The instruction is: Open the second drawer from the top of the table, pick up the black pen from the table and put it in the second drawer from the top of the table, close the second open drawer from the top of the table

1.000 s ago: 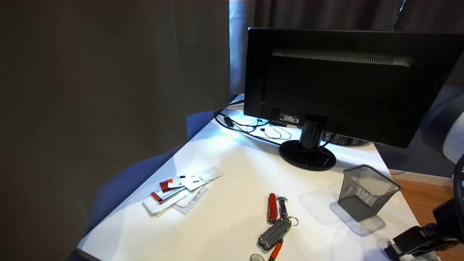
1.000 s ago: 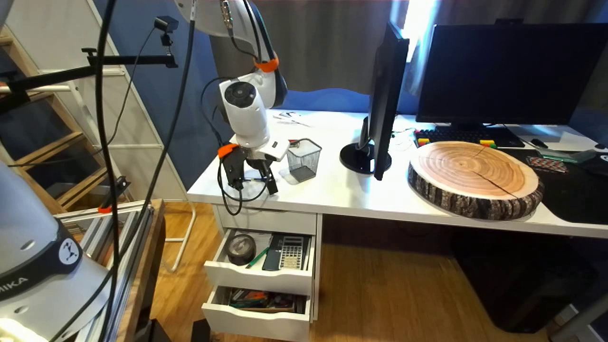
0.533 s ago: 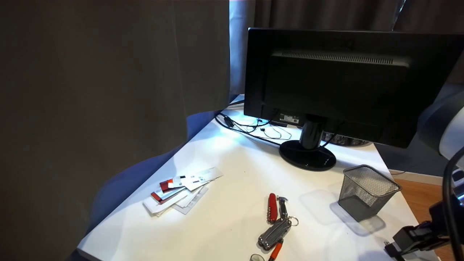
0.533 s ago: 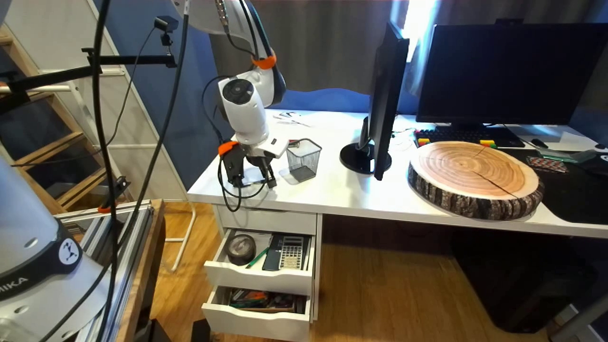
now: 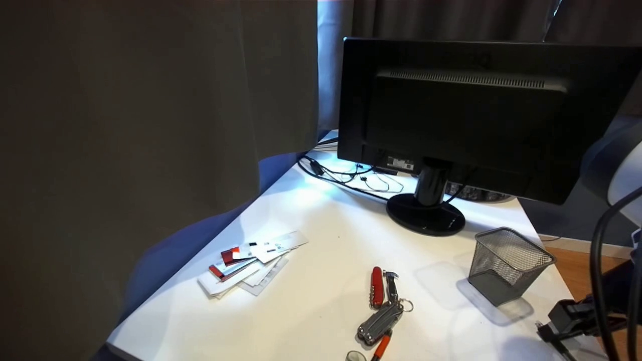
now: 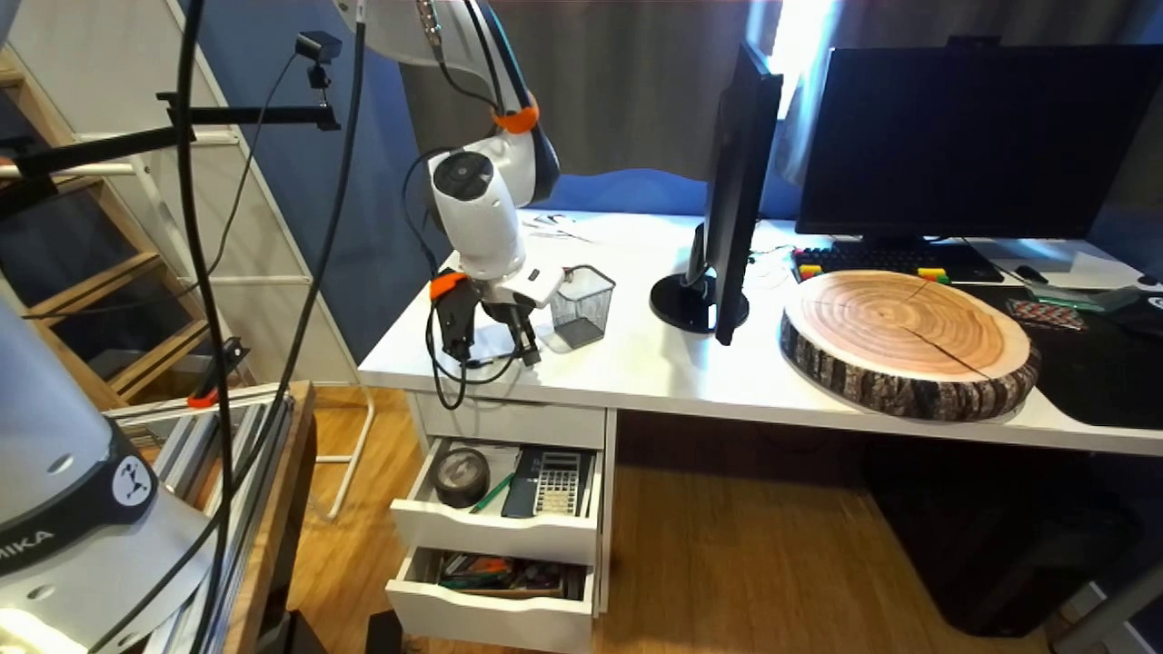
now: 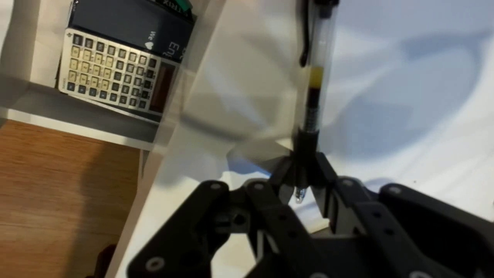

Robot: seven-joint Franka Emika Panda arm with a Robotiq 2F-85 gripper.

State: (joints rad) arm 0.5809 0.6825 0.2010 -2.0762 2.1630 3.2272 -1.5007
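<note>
Near the front of the white desk (image 6: 636,368), the black pen (image 7: 314,94) is pinched near one end by almost-touching fingers (image 7: 326,170). If bumped on the open second drawer (image 6: 495,532), it could be twisted loose.

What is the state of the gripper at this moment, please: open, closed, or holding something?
Gripper: closed, holding the black pen.
</note>
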